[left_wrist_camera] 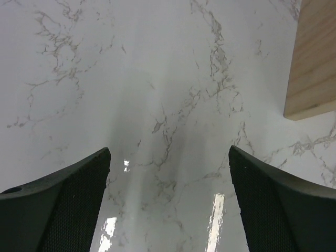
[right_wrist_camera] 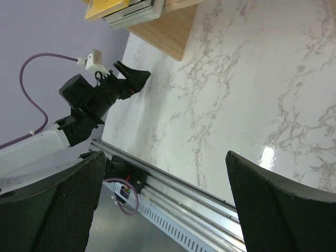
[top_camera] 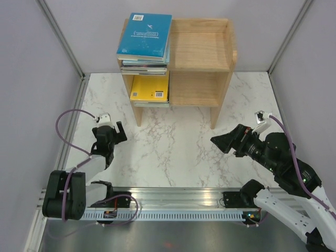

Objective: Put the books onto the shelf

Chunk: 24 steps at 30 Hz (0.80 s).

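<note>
The light wood shelf [top_camera: 202,50] stands at the back of the marble table. On the left of its upper tier lies a stack of books with a teal one [top_camera: 144,35] on top. A yellow book [top_camera: 149,88] lies on other books on the lower tier, also on the left. My left gripper [top_camera: 121,132] is open and empty in front of the shelf's left leg, over bare marble [left_wrist_camera: 169,152]. My right gripper [top_camera: 218,143] is open and empty too, high at the right, pointing left [right_wrist_camera: 165,155]. The right wrist view catches the yellow book [right_wrist_camera: 105,8] and the left gripper [right_wrist_camera: 131,81].
A shelf leg [left_wrist_camera: 315,63] shows at the upper right of the left wrist view. Grey walls close in the table on three sides. The metal rail [top_camera: 173,202] with the arm bases runs along the near edge.
</note>
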Each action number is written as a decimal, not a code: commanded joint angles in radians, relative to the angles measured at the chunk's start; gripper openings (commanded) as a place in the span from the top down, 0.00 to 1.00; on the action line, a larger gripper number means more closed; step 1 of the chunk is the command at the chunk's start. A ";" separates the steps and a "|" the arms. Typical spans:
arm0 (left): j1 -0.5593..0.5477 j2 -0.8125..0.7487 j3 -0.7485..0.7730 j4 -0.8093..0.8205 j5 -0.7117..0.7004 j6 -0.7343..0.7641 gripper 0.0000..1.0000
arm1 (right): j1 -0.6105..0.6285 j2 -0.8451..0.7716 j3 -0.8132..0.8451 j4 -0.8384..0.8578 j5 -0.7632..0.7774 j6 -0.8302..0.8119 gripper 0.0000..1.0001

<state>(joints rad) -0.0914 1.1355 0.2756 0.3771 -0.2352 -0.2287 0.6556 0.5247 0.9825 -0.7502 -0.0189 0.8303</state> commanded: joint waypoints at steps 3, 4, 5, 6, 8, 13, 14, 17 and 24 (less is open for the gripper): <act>0.018 0.067 0.010 0.313 0.057 0.109 0.04 | 0.003 0.014 -0.002 -0.046 0.097 -0.052 0.02; 0.022 0.076 -0.002 0.385 0.065 0.124 0.04 | 0.003 0.018 -0.005 -0.047 0.124 -0.065 0.02; 0.028 0.087 -0.001 0.393 0.086 0.126 0.04 | 0.003 0.021 -0.010 -0.049 0.138 -0.068 0.02; 0.048 0.102 0.002 0.411 0.103 0.129 0.04 | 0.003 0.021 -0.016 -0.048 0.158 -0.069 0.02; 0.059 0.125 0.025 0.401 0.154 0.140 0.04 | 0.003 0.020 -0.034 -0.048 0.227 -0.085 0.02; 0.073 0.254 0.037 0.546 0.214 0.180 0.03 | 0.003 0.000 -0.117 -0.005 0.390 -0.141 0.02; 0.074 0.274 0.021 0.612 0.264 0.193 0.02 | 0.004 -0.003 -0.131 0.036 0.417 -0.178 0.02; 0.074 0.279 -0.045 0.681 0.336 0.224 0.05 | 0.003 -0.008 -0.194 0.128 0.450 -0.258 0.02; 0.068 0.294 -0.056 0.753 0.277 0.210 0.00 | 0.003 -0.002 -0.396 0.418 0.612 -0.430 0.02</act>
<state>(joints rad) -0.0208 1.4235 0.2207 0.9905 0.0509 -0.0765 0.6556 0.5247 0.6472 -0.5396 0.4637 0.5629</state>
